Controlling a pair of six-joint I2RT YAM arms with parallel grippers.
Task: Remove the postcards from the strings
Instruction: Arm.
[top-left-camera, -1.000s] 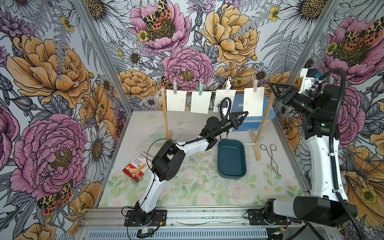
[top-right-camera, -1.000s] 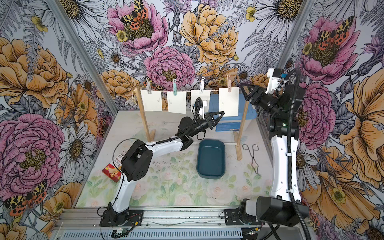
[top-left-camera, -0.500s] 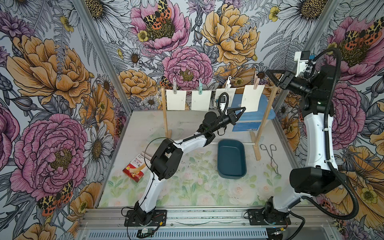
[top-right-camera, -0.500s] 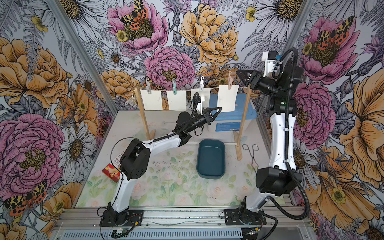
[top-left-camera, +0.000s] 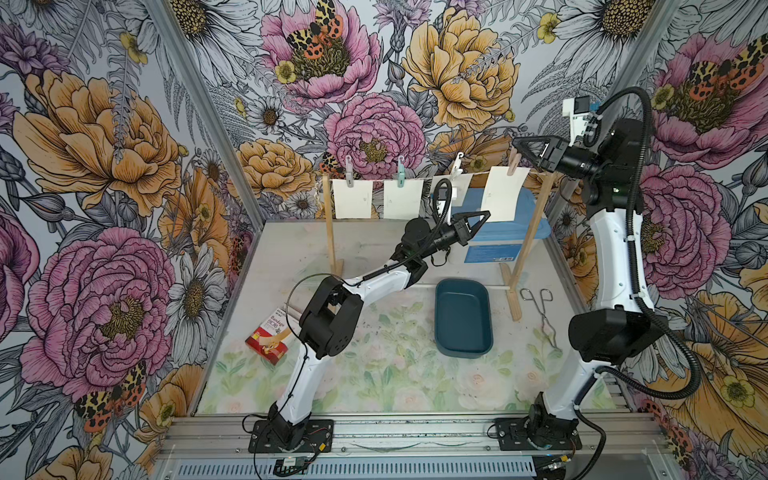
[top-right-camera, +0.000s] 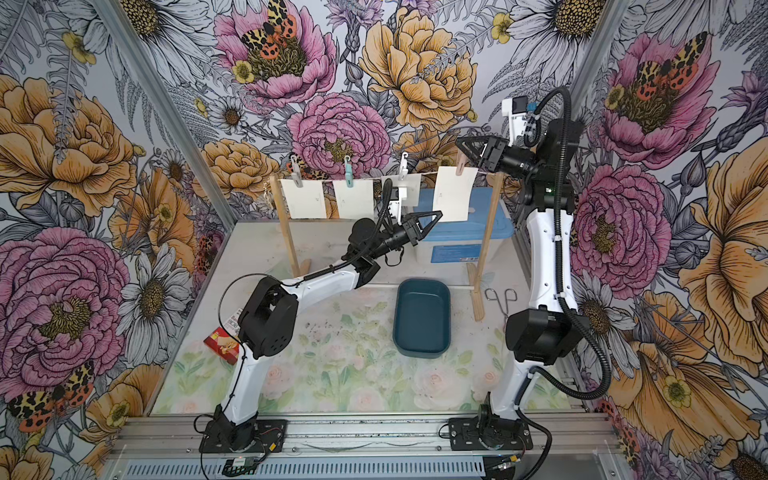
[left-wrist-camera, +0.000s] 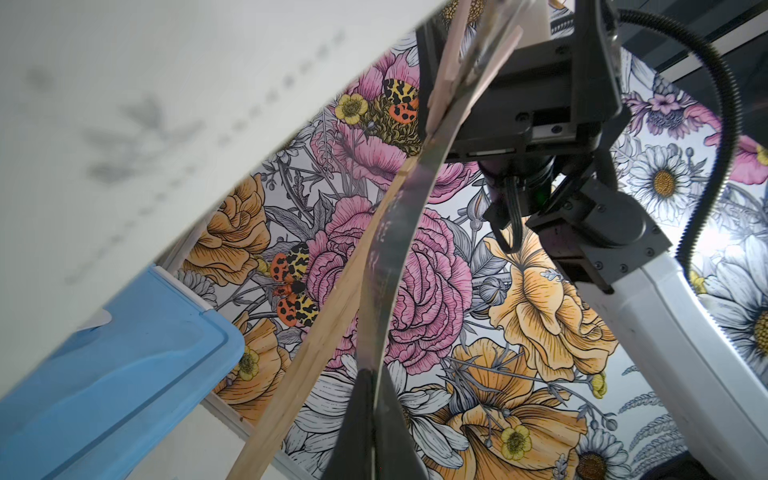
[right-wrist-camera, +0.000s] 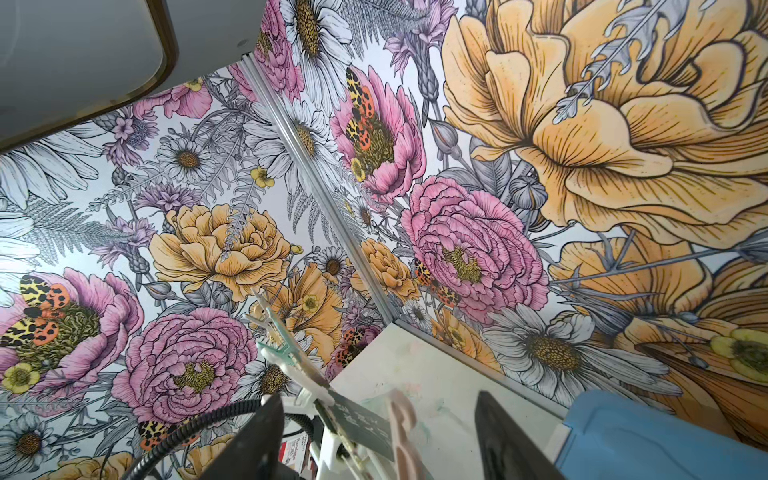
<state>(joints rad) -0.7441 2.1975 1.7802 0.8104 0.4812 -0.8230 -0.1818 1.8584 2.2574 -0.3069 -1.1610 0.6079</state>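
At the right end of the string (top-left-camera: 478, 171), the open right gripper (top-left-camera: 516, 144) straddling the pink peg (top-left-camera: 514, 162) should pinch squarely; the left gripper (top-left-camera: 485, 213), clamped low on the postcard (top-left-camera: 503, 192), then pulls down

Wallpaper (top-left-camera: 374, 137) printed with oversized pink and orange peonies, white daisies, grey ferns and spotted orange moths covers the back wall and both side walls in both top views. The walls meet at slim metal corner strips (top-left-camera: 205, 110) slanting in from the upper corners of the frame. Below lies a tabletop mat (top-left-camera: 395, 374) with a faded pastel flower print, speckled near its middle, and an aluminium rail (top-left-camera: 415, 434) spans the bottom edge under bright, even light.
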